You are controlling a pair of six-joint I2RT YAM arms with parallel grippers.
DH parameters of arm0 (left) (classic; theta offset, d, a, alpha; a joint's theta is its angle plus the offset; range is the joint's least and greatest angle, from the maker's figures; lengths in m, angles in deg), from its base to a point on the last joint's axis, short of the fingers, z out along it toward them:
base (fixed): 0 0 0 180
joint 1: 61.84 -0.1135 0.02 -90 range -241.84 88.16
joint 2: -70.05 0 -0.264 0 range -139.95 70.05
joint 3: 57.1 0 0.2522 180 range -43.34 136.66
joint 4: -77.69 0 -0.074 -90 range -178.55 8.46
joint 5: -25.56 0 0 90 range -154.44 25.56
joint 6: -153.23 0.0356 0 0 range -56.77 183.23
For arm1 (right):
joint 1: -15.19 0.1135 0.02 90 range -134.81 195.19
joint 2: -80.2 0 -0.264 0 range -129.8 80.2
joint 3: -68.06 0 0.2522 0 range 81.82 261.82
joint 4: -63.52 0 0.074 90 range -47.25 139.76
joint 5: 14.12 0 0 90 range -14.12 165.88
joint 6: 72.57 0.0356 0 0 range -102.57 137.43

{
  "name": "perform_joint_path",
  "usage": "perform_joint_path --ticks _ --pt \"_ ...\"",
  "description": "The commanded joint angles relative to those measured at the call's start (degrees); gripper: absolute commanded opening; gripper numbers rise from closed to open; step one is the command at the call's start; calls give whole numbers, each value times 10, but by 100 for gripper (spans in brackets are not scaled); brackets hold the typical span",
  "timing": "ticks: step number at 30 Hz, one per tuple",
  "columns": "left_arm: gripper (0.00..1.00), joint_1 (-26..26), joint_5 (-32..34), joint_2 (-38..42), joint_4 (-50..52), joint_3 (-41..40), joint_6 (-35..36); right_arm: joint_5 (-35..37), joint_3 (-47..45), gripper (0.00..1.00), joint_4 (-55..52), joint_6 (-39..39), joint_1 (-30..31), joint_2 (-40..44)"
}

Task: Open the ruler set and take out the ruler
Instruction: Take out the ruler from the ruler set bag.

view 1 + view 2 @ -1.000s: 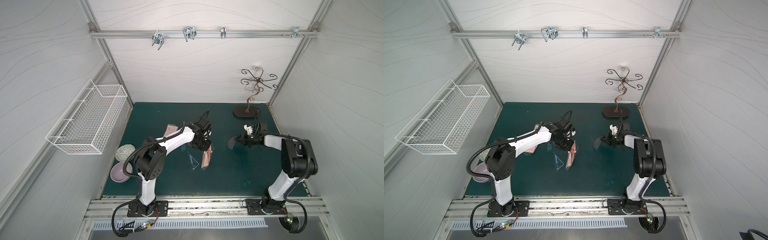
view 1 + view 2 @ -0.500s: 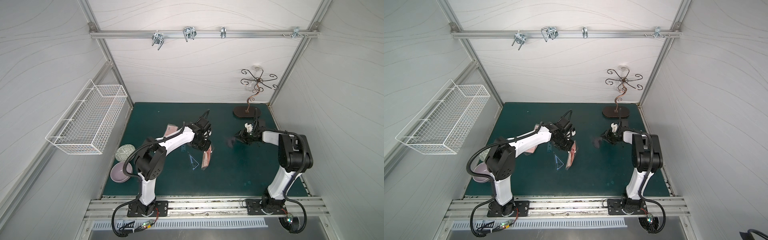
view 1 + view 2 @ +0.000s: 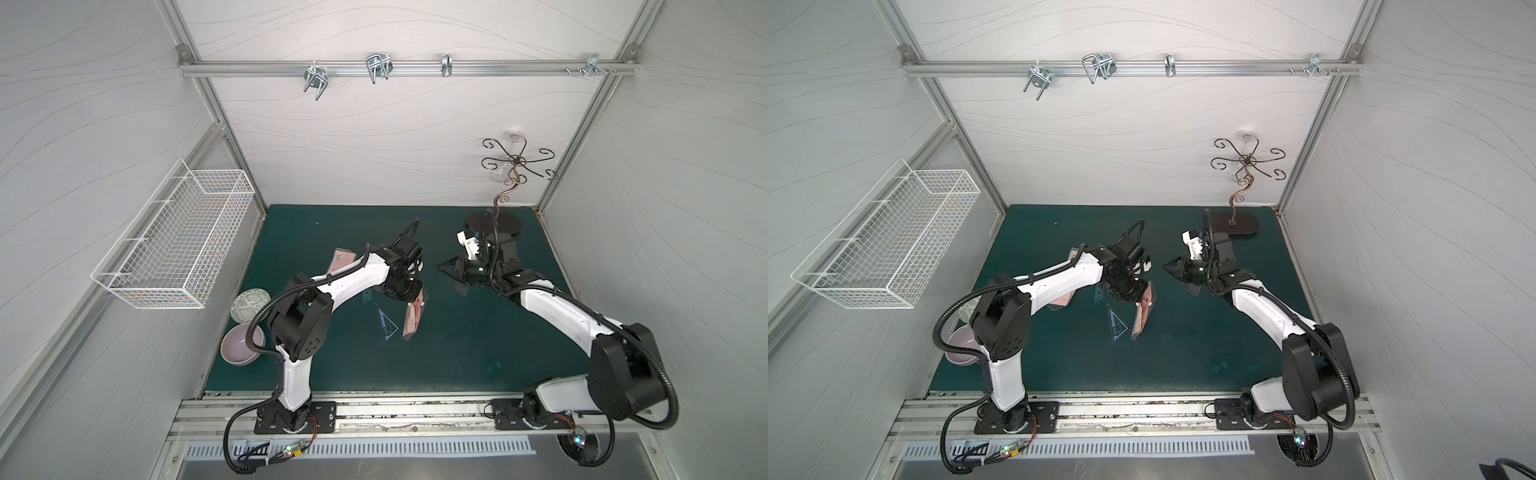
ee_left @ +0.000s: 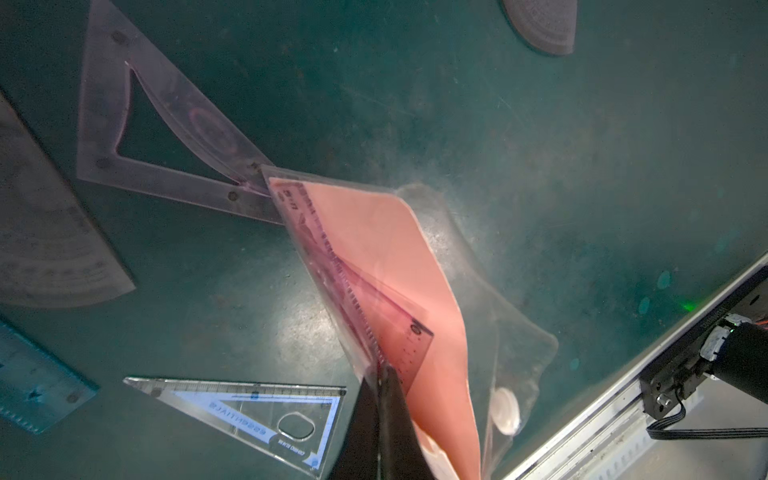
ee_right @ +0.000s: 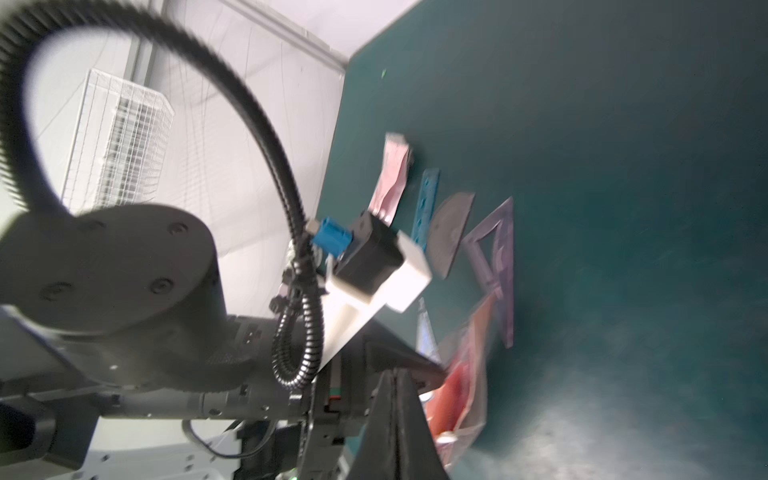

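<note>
The ruler set [image 3: 412, 322] [image 3: 1143, 316] is a clear pouch with a pink card inside. It hangs from my left gripper [image 3: 417, 298] [image 3: 1145, 293] [image 4: 380, 370], which is shut on its upper edge, and its lower end rests on the green mat. A pink-purple ruler [image 4: 374, 299] shows inside the pouch, and the pouch's snap flap [image 4: 505, 411] hangs loose. My right gripper [image 3: 441, 268] [image 3: 1167, 264] [image 5: 395, 374] is shut and empty. It hovers to the right of the pouch [image 5: 461, 374] and points at it.
On the mat lie a dark protractor [image 3: 461, 289] [image 4: 540, 25] under the right gripper, a clear set square [image 3: 388, 326] [image 4: 249, 411], a purple set square [image 4: 166, 137], a grey protractor [image 4: 41, 249], a blue ruler [image 4: 29, 386] and a second pink pouch [image 3: 340, 262]. Bowls [image 3: 242, 345] sit front left, a hook stand [image 3: 494, 224] back right.
My right arm has swung its elbow out and its gripper has shifted left toward the pouch, over the dark protractor on the mat. The left arm and the pouch are unmoved.
</note>
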Motion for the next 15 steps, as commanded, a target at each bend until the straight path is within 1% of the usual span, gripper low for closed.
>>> perform_joint_path --ticks 1,6,9,15 --pt "0 3 1 0 -16 11 5 2 -6 1 2 41 30 -18" --pt "0 3 1 0 -17 11 2 20 10 1 -27 26 51 -53" --pt "0 3 3 0 -18 11 1 30 33 0 -61 5 63 -76" --pt "0 3 5 -2 -15 16 2 14 61 0 -80 -8 78 -122"
